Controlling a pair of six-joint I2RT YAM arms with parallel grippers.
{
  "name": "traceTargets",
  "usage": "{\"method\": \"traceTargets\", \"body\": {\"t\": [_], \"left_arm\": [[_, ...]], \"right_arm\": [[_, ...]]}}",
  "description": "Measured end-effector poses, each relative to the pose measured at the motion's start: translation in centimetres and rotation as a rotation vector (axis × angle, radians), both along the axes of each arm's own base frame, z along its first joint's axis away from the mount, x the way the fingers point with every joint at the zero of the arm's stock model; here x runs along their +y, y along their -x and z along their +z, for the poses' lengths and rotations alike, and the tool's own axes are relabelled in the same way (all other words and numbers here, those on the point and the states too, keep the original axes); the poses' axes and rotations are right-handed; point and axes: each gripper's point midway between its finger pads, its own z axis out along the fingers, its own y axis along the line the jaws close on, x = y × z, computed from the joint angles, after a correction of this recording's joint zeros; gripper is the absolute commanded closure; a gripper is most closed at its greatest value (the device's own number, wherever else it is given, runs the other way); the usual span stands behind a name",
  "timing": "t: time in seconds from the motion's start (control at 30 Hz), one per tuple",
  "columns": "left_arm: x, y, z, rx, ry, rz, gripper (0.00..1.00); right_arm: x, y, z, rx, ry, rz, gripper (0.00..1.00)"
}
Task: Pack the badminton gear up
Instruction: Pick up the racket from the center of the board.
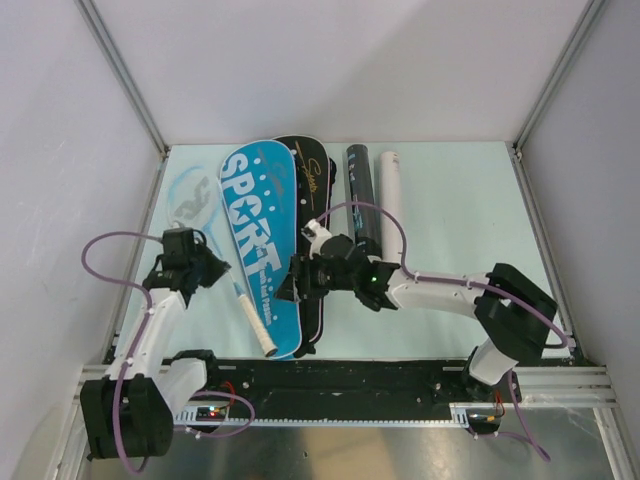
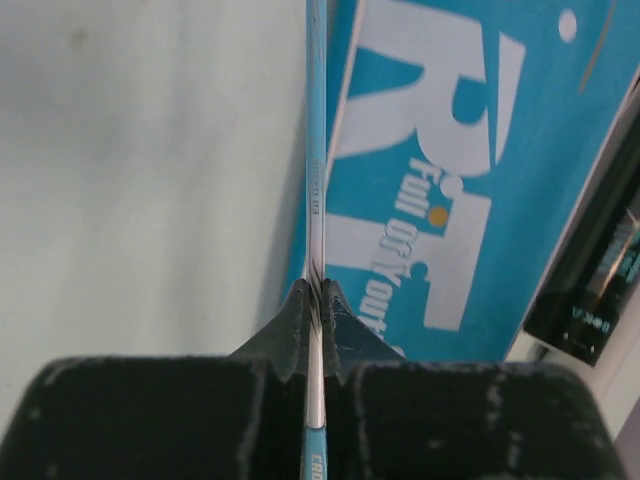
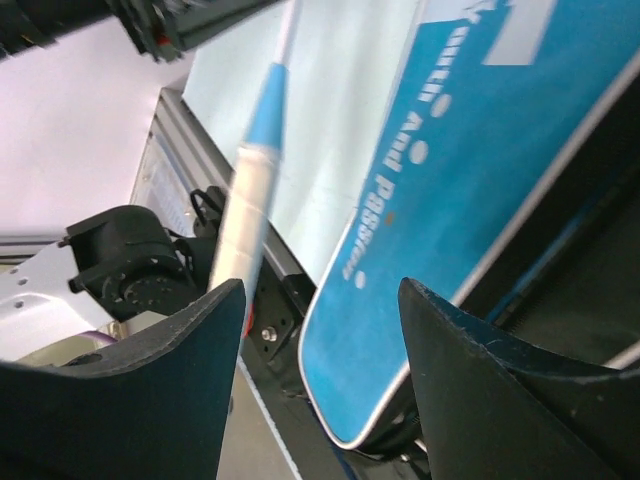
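Observation:
A blue "SPORT" racket cover [image 1: 258, 240] lies on a black cover [image 1: 307, 165] in the middle of the table. A thin-framed racket is held up off the mat left of them, with its white handle [image 1: 256, 325] over the blue cover's near end. My left gripper [image 1: 212, 268] is shut on the racket's shaft [image 2: 317, 200]. My right gripper [image 1: 297, 280] stands open at the blue cover's right edge. In its wrist view the cover's rounded end [image 3: 420, 250] shows beyond the spread fingers and the handle [image 3: 240, 230] hangs to the left. A black tube [image 1: 360, 190] and a white tube [image 1: 390, 190] lie behind.
Metal frame posts [image 1: 120, 70] stand at the table's back corners. A black rail [image 1: 350, 375] runs along the near edge between the arm bases. The left arm's base [image 3: 120, 270] shows beyond the handle in the right wrist view.

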Motion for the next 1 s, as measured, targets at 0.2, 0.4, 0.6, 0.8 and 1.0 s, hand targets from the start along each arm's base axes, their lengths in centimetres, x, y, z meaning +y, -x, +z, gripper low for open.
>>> {"method": "traceTargets", "body": {"t": [0.2,0.4,0.6,0.8,1.0], "left_arm": [[-3.5,1.1,-0.6,-0.018,0.05,-0.091,1.0],[-4.5,1.1,-0.9,-0.041,0.101,-0.093,1.0],[-5.0,0.8,-0.4,-0.068,0.123,-0.102,1.0],[-5.5,0.8,-0.2,-0.084,0.14,-0.12,1.0],[-5.9,1.3,0.1,-0.098,0.159,-0.136,1.0]], "right_arm": [[2.6,0.6,0.7,0.034,-0.039,0.047,0.32],[4.3,0.7,-0.3,0.09,-0.054,0.069,0.33],[5.2,1.0,-2.9,0.146,-0.024,0.087,0.36],[5.8,1.1,-3.3,0.16,-0.023,0.111,0.42],[6.2,1.6,-4.0,0.181,-0.019,0.14,0.51]]}}
